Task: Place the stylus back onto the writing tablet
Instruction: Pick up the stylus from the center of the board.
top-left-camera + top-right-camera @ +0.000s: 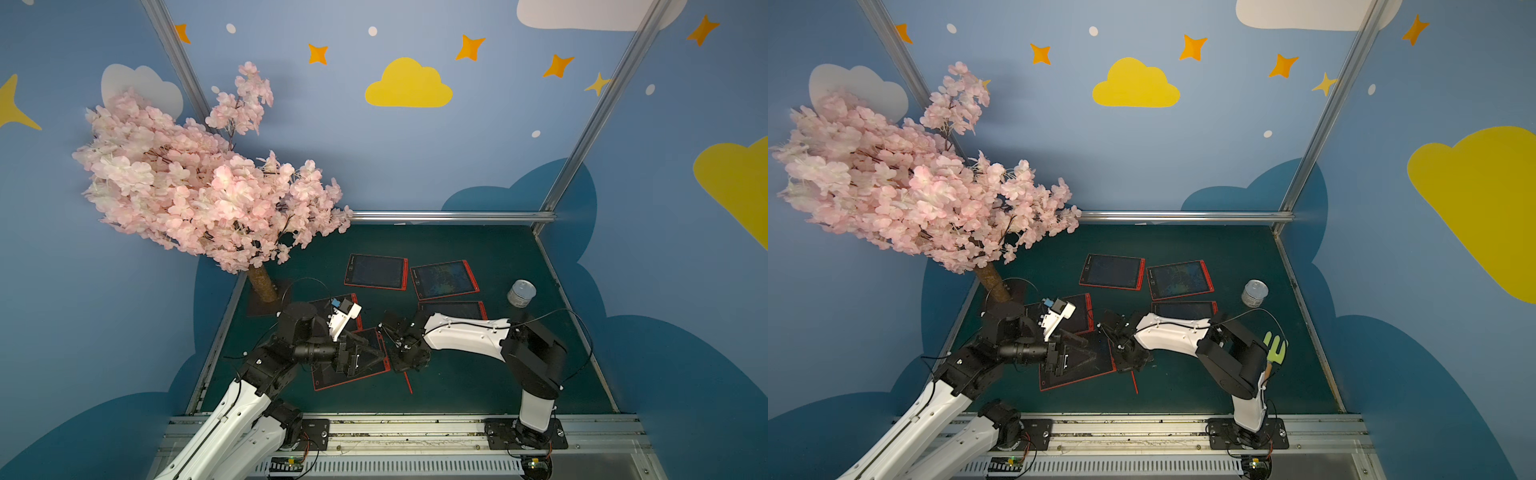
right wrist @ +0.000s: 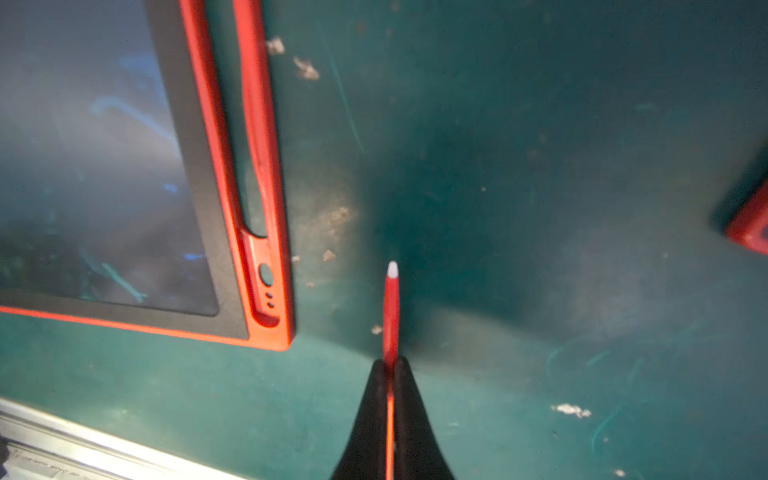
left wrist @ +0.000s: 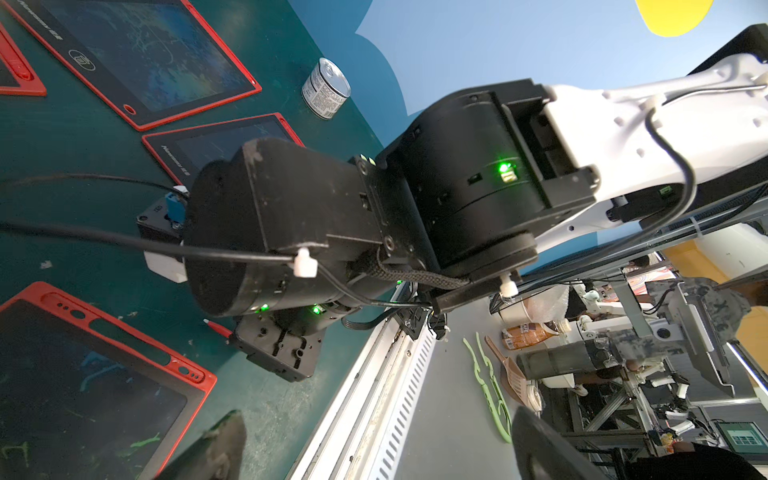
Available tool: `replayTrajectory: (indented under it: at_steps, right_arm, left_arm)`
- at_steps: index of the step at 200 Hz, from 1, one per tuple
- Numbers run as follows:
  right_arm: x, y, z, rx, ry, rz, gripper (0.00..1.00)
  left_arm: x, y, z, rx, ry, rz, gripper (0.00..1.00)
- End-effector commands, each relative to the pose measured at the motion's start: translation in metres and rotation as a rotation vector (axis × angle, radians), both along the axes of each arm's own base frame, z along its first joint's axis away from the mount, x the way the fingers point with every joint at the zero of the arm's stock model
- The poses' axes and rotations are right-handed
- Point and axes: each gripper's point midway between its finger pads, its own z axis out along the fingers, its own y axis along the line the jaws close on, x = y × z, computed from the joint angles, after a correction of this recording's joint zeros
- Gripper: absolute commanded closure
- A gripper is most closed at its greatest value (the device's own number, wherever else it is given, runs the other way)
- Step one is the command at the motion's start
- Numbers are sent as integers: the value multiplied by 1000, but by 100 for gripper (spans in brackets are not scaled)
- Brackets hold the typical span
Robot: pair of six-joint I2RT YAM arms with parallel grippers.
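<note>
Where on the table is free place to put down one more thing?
Bare mat lies between the stylus and the right arm's base, and in a strip between the far tablets and the back rail. The middle is crowded: tablets, the left end effector and the right end effector.

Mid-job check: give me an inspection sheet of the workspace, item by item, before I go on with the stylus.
Surface: green mat, scuffed, with pale crumbs.
Job's things: red stylus beside the near writing tablet; its side slot empty.
Clutter: four more tablets; a tin can near the right edge.
Pincers: right pincer shut on the stylus; left pincer open over the writing tablet.
Cables: black cable loops above both arms; none seen on the mat.
Surroundings: pink blossom tree far left, blue painted walls, metal frame.
</note>
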Motion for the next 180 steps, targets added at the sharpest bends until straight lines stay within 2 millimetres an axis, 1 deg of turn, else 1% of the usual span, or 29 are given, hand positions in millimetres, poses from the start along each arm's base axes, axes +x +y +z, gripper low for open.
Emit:
replayTrajectory:
  at_steps: [1,44,61,78,116,180]
  right_arm:
    - [-2,-6,-14,-59,3,16,92]
    - [0,-5,-14,-61,-3,17,85]
    - [0,-5,-15,-63,-4,17,85]
    - [1,-4,-15,-64,-8,15,88]
    - [3,-5,-14,-75,-20,15,90]
    - [10,-2,-11,-93,-46,26,87]
  left_arm:
    - [-2,-1,0,-8,-12,-19,2]
    - [-2,-2,0,-9,-9,-22,2]
    - [-2,-2,0,-9,-7,-21,2]
    - [-2,-2,0,-10,-9,-22,2]
    - [-2,-2,0,-10,-9,-22,2]
    - [-2,-2,-1,-9,-7,-21,2]
